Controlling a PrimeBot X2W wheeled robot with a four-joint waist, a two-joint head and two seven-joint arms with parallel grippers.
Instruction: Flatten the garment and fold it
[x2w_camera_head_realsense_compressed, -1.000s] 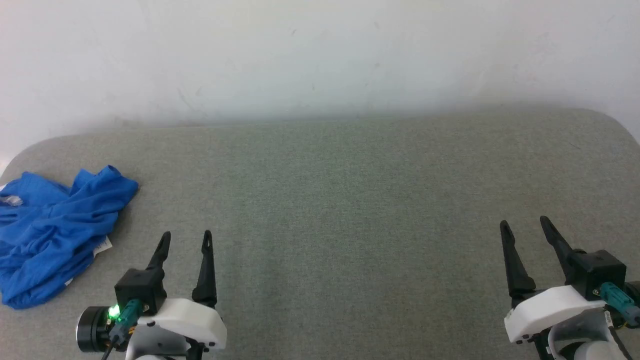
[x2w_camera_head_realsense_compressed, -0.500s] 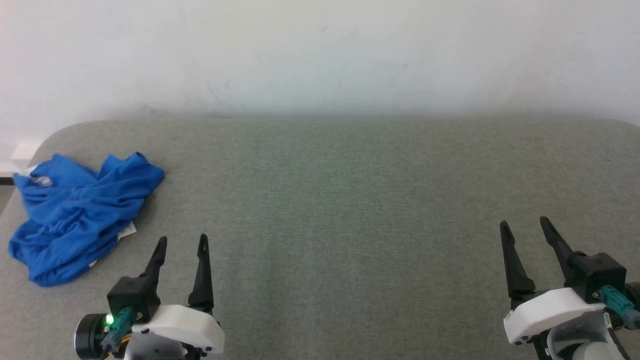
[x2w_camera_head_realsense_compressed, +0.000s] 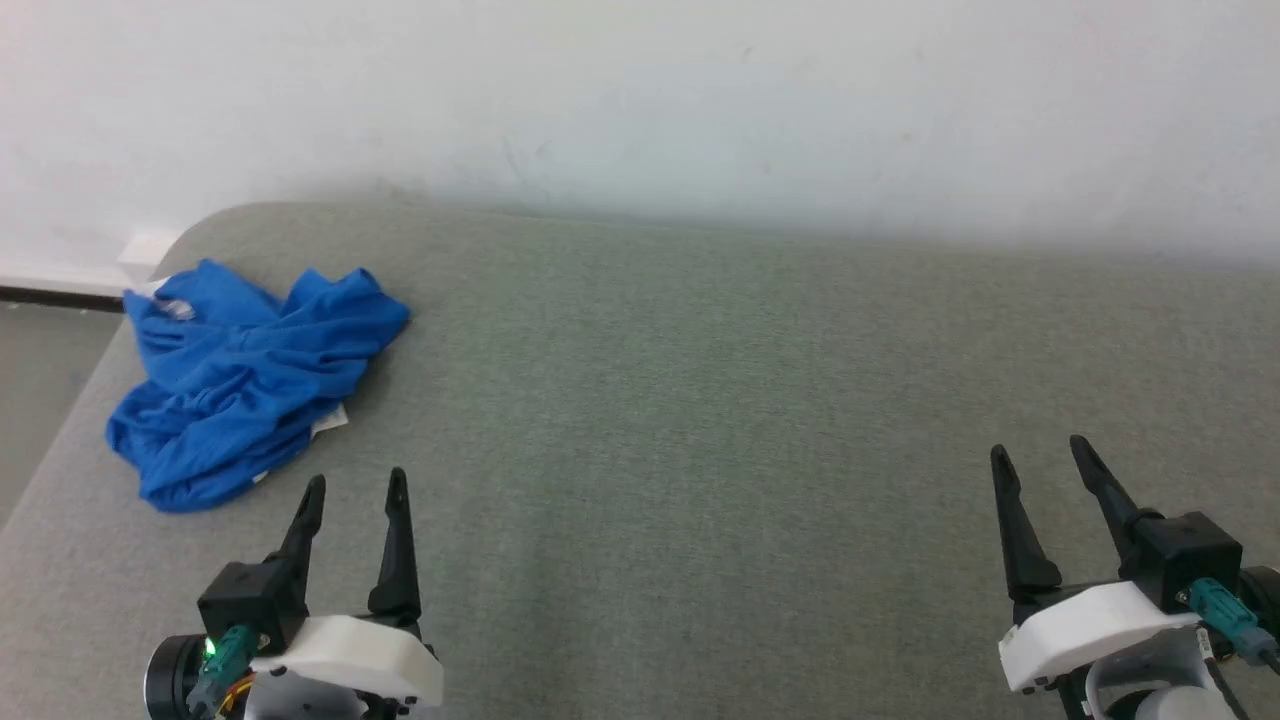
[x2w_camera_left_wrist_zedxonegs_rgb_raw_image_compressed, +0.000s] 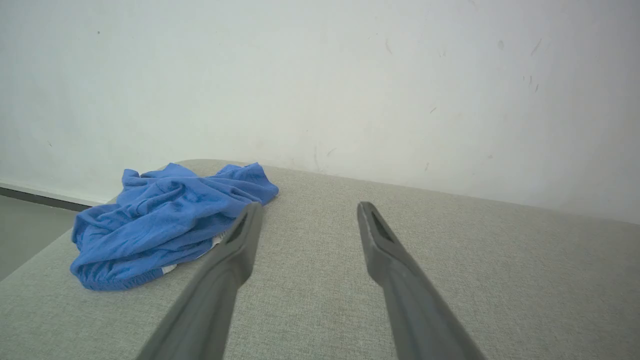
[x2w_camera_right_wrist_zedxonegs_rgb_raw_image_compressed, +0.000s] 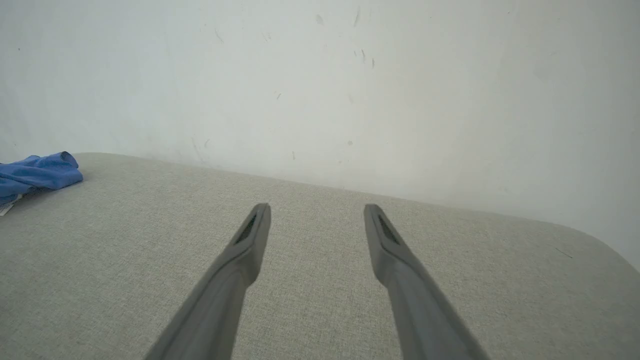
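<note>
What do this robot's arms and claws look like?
Both match: the left claw and right claw each have two long, tapering black fingers with a slot near the tip, set on a black block and a white moulded wrist shell. A teal cable plug sits on each; a green light glows on the left.

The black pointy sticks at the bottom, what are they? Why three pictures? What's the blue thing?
Those sticks are a robot's fingers. It has two hands, called grippers: the left gripper and the right gripper. Both are open and hold nothing. One picture comes from a camera on its head, looking down. The other two come from cameras on its wrists, looking along each hand's fingers. The blue thing is crumpled shorts, lying near the left end of a grey fabric surface. The robot is meant to flatten and fold them.
</note>
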